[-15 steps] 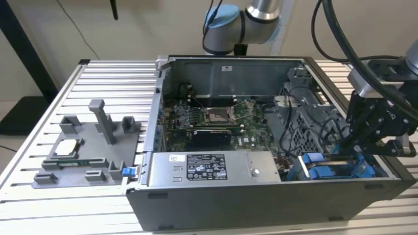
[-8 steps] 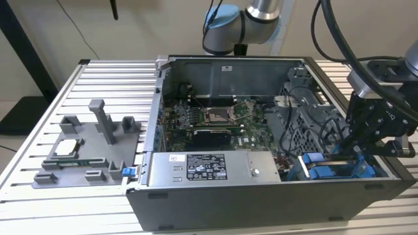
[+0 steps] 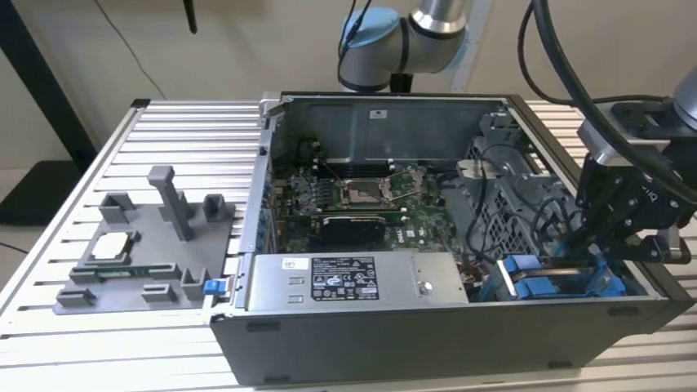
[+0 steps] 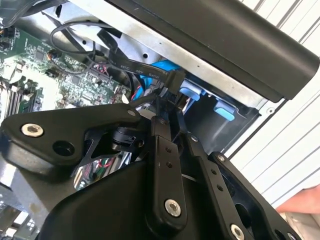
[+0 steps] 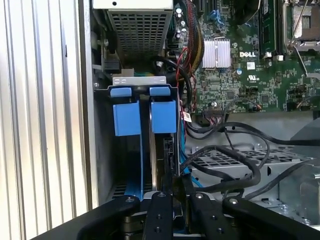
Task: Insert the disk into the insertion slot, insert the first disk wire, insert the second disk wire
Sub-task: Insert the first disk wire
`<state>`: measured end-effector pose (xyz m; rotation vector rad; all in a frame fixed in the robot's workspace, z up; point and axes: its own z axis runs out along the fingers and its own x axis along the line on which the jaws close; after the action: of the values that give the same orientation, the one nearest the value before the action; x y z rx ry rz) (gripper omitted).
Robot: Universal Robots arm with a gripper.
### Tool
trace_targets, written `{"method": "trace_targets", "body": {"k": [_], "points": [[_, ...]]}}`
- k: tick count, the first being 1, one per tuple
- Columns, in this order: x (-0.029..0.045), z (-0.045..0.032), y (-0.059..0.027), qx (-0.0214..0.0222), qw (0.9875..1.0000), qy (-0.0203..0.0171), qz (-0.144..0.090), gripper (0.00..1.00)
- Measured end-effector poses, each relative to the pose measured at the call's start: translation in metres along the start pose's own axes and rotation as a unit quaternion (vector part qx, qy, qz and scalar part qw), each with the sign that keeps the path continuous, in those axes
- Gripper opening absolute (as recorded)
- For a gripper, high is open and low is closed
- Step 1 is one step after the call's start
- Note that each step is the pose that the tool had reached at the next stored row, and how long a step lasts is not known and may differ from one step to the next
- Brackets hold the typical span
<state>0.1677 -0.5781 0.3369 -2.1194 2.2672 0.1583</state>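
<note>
Black cables [image 5: 235, 165] looped across the open case [image 3: 436, 343], grey power supply [image 3: 348, 282] nearby, disk [image 5: 145, 117] seated in its slot [image 5: 137, 80], gripper [image 5: 176, 192] nearly closed, pinching a wire plug [image 4: 174, 79] beside it.

Colours:
- Disk's bright blue plastic carrier frame [image 5: 126, 118]: saturated blue, and the same blue in the exterior view [image 3: 534, 287].
- Pincer [image 5: 176, 186]: matte black.
- Sheet-metal tower case [image 3: 436, 343]: dark grey outside, bare silver inside.
- Motherboard [image 5: 240, 75]: green.
- Round cables [image 5: 256, 167]: black.
- Thin wire bundle [image 5: 192, 35]: red and yellow.
- Power-supply box [image 3: 436, 282]: grey, with a white-and-black label.
- Ribbed aluminium slat desk [image 3: 65, 204]: silver, with parallel stripes.
- Plastic parts fixture [image 3: 163, 237]: plain grey, with one small blue clip [image 3: 214, 286].
</note>
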Motion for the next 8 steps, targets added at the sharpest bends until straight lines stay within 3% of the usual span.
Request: {"method": "trace_targets", "body": {"k": [8], "points": [[0.0006,0.0058,0.0005,0.0001,1.0,0.0004,0.0,0.0]]}}
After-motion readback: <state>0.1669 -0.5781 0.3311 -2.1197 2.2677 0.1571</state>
